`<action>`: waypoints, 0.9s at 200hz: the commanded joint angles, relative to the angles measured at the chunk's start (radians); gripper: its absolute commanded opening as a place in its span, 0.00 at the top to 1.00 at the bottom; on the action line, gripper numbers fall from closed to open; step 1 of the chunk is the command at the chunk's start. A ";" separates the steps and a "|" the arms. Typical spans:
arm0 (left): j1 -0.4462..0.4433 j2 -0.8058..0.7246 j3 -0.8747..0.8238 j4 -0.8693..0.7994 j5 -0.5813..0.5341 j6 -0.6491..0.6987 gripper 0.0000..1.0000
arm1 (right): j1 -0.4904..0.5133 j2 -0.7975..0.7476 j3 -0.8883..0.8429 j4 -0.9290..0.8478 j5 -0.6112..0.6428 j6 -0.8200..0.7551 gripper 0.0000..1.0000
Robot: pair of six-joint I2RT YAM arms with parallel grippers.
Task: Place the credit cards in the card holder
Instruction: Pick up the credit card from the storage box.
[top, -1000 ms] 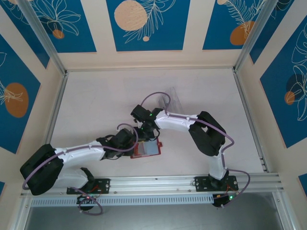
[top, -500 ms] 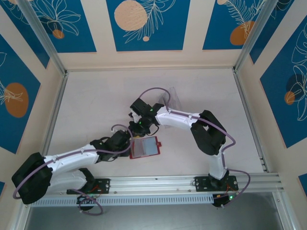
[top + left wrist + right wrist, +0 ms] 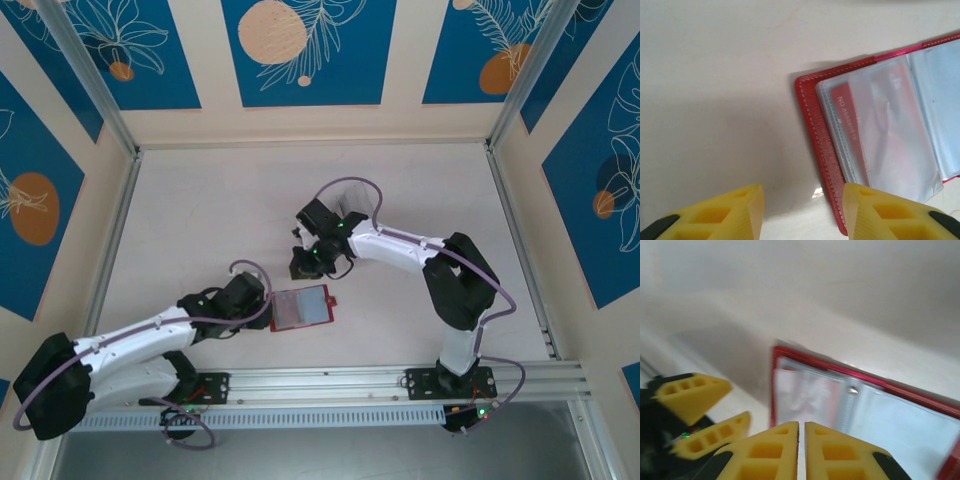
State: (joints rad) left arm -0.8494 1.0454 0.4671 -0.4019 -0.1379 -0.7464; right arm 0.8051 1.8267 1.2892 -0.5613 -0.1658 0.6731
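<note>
A: Step in hand?

B: Looks like a gap between cards; open card holder [image 3: 302, 308] flat on the table [image 3: 200, 220], front middle; red card [image 3: 860, 125] already tucked into a clear sleeve on the side nearest the left gripper [image 3: 802, 200]; probably time to fetch another.

A: Jaws?

B: Left: apart, empty, straddling bare table just beside the holder's stitched red border, not touching it; right gripper [image 3: 801, 435]: pressed together, nothing visible between, hovering just beyond the holder's far edge.

A: Next move, then?

B: Only a guess: send the right one off for a fresh card, opening before the pick; bring the left in to pin the red border and stop any sliding during insertion; aim for a sleeve mouth, thin and floppy by the look of it, so a shallow, slow entry.

A: Room?

B: Plenty of bare table behind and to both sides; tight only over the holder, both grippers close together there; near rail [image 3: 350, 380] not far in front, so little to spare that way; worth minding the snap tab [image 3: 331, 300] jutting from the right edge.
</note>
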 commanded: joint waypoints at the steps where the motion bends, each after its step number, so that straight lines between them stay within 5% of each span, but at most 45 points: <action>1: -0.011 0.072 0.057 0.037 0.051 0.057 0.55 | -0.008 -0.059 -0.054 -0.004 0.027 0.013 0.86; 93: -0.011 0.247 0.079 0.096 0.011 0.040 0.59 | -0.128 -0.130 0.107 -0.182 0.303 -0.156 0.77; 180: -0.013 0.251 0.024 0.126 0.017 0.013 0.68 | -0.241 0.154 0.488 -0.351 0.608 -0.284 0.76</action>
State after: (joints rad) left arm -0.8497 1.2858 0.5282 -0.2504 -0.1093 -0.7238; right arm 0.5823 1.9041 1.6974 -0.8307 0.3515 0.4488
